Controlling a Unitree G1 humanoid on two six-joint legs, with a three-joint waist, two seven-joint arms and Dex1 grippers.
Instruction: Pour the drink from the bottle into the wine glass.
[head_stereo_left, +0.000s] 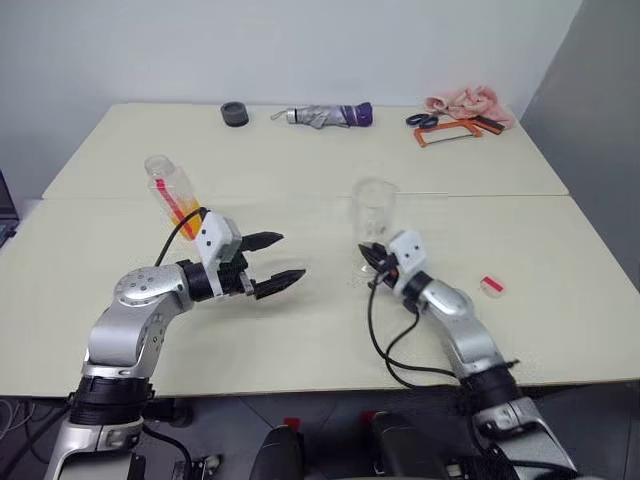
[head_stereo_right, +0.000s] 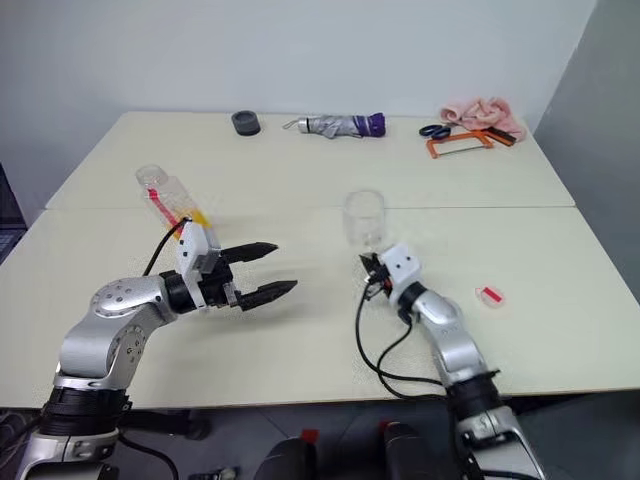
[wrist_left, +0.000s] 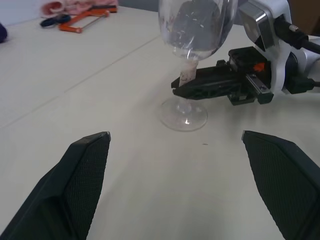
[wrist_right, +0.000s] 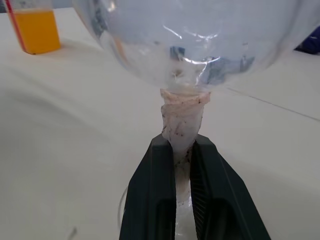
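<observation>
**A:** Where was the bottle (head_stereo_left: 172, 196) found relative to each end effector?

**B:** It was seen standing on the counter (head_stereo_left: 300, 330) at the left, its long axis near upright and leaning slightly left, cap off, with the drink (wrist_right: 35, 31) settled in its lower part. It was placed just behind and to the left of the left end effector (head_stereo_left: 276, 262), on the far side of that wrist. The left arm was judged much the nearer; the right was well apart from the bottle.

**A:** How were the left fingers held?

**B:** They were spread wide apart, with nothing between them, and were pointed to the right toward the wine glass (head_stereo_left: 374, 215), away from the bottle. By judgement, a turn back to the left and far side would be needed before the bottle could be gripped across its upright body.

**A:** And the right end effector (wrist_left: 185, 86)?

**B:** It was clamped on the stem of the glass, just under the bowl, where a wrapping of pale tape was seen. The glass was held upright, its foot held close to the counter near the centre, and its bowl was seen empty.

**A:** Was anything else noted nearby?

**B:** A small red-and-white cap (head_stereo_left: 491, 286) was seen lying on the counter to the right of the right arm.
</observation>
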